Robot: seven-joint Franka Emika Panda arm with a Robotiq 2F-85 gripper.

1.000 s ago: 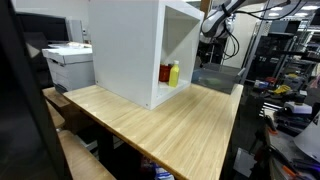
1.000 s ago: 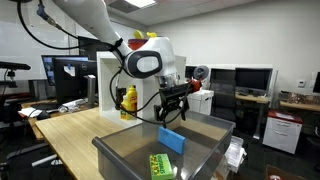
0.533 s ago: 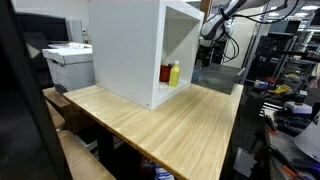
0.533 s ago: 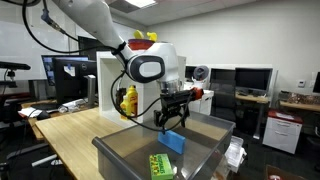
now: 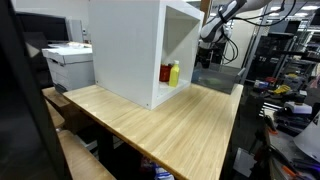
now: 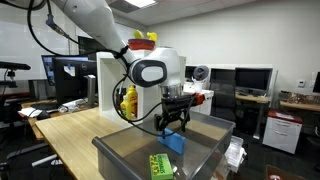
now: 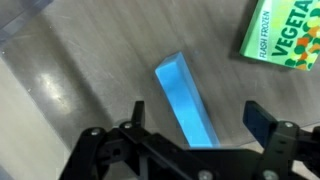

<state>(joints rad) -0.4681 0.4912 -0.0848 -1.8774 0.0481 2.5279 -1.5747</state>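
My gripper (image 7: 197,118) hangs open over a clear plastic bin (image 6: 120,152), fingers spread wide with nothing between them. In the wrist view a blue rectangular block (image 7: 188,100) lies on the bin floor, running diagonally right under the gap between the fingers. A green box printed "VEGETA…" (image 7: 287,35) lies at the upper right of that view. In an exterior view the gripper (image 6: 173,122) is just above the blue block (image 6: 173,141), and the green box (image 6: 161,166) lies nearer the camera in the bin. In an exterior view the arm (image 5: 213,25) is small at the back.
A white open-fronted cabinet (image 5: 125,50) stands on the wooden table (image 5: 170,125), with a yellow bottle (image 5: 174,73) and a red item (image 5: 165,73) inside. A storage box (image 5: 68,65) sits behind. Monitors and desks (image 6: 245,82) fill the room beyond the bin.
The gripper has come down toward the blue block in the bin, staying open. Nothing else has moved.
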